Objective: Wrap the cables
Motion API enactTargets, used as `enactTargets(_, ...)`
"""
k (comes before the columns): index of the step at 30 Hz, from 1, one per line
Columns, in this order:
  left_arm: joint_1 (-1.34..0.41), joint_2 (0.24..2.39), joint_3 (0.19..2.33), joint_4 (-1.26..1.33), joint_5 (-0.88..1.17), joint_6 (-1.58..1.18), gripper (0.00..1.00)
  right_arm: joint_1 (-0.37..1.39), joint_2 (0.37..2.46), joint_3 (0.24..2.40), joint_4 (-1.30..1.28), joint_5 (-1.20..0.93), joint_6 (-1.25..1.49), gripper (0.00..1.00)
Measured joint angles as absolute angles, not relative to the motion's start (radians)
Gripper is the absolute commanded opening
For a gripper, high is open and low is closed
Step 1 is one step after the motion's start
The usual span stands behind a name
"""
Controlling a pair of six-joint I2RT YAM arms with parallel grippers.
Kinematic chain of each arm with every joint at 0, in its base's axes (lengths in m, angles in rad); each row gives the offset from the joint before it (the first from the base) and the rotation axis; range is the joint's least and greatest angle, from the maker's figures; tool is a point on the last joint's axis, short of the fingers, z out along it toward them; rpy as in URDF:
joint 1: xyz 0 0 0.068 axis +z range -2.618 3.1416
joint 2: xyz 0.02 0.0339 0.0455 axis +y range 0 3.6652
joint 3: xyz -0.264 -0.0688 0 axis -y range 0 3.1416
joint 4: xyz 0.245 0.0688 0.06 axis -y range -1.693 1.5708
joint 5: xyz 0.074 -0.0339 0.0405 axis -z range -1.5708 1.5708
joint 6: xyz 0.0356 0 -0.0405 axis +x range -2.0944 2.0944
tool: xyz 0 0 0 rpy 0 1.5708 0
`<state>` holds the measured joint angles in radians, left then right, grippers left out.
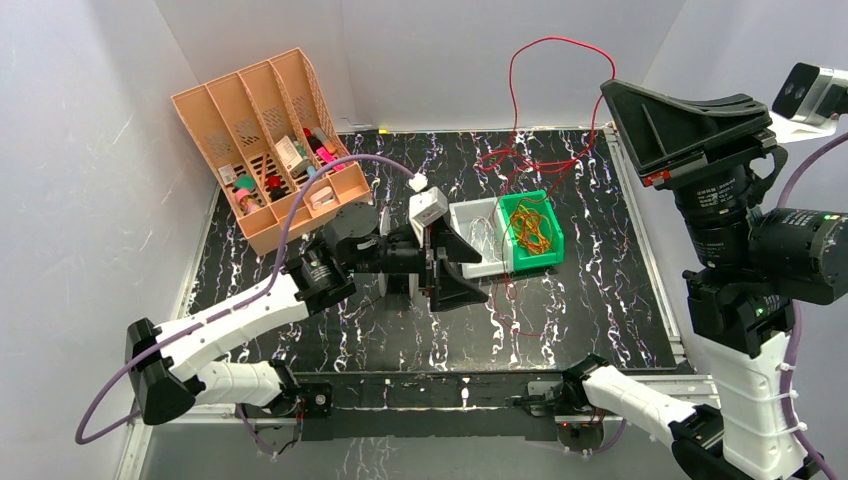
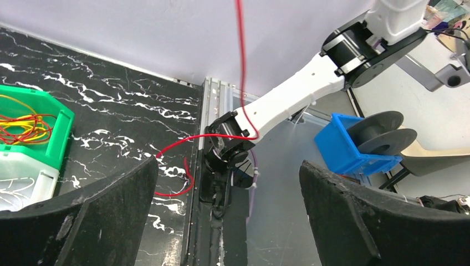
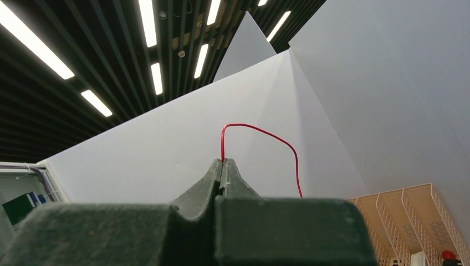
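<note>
Jaws first, top view: left gripper (image 1: 483, 275) is spread fully wide with nothing in it, well above the table (image 1: 300, 330) just beside the white bin (image 1: 470, 212) and green bin (image 1: 553, 238). Right gripper (image 1: 608, 90) is raised high at the right, tips closed on the red wire (image 1: 511, 100). The wire climbs from a loose tangle near the back edge, arcs over and comes down to those tips, and more of it trails on the table in front of the bins. A peach organizer (image 1: 260, 130) sits back left, well apart from it. Left wrist view: both fingers (image 2: 105, 216) are far apart with an empty gap. One strand of red wire (image 2: 241, 66) hangs down, crosses the right arm (image 2: 288, 105) near its base joint, then runs onto the table. Green bin (image 2: 58, 138) holds a separate yellow and red bundle. Right wrist view: right gripper (image 3: 223, 173) is pressed shut, with the red wire (image 3: 266, 133) pinched at the very tip and looping away to the right. Risks, as judgement: the pinch sits right at the tip on a thread-thin wire, so any tug could pull it free. The strand in front of the right arm's base could snag if the arm lifts or swings. The slack near the bins could catch a rim and drag a bin. The left jaws, this wide, could close beside so thin a strand and miss it.
</note>
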<state>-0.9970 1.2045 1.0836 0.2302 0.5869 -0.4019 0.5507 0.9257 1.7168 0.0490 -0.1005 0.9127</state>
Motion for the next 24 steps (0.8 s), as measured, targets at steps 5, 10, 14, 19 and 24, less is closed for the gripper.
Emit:
enactTargets(5,-0.997,1.175,1.084,0.243,0.59,-0.413,0.98,0.551,0.931,1.717,0.062,-0.105,0.918,0.0)
enactTargets(10,-0.997,1.196,1.084,0.269,0.592,-0.432,0.98,0.551,0.936,1.716,0.076,-0.108,0.929,0.0)
enactTargets(14,-0.997,1.238,1.084,0.315,0.604,-0.463,0.98,0.551,0.936,1.708,0.088,-0.108,0.94,0.0)
enactTargets(19,-0.997,1.295,1.084,0.387,0.635,-0.516,0.9,0.551,0.944,1.691,0.105,-0.108,0.953,0.0)
enactTargets(24,-0.997,1.328,1.084,0.419,0.659,-0.542,0.52,0.551,0.959,1.68,0.113,-0.107,0.969,0.0)
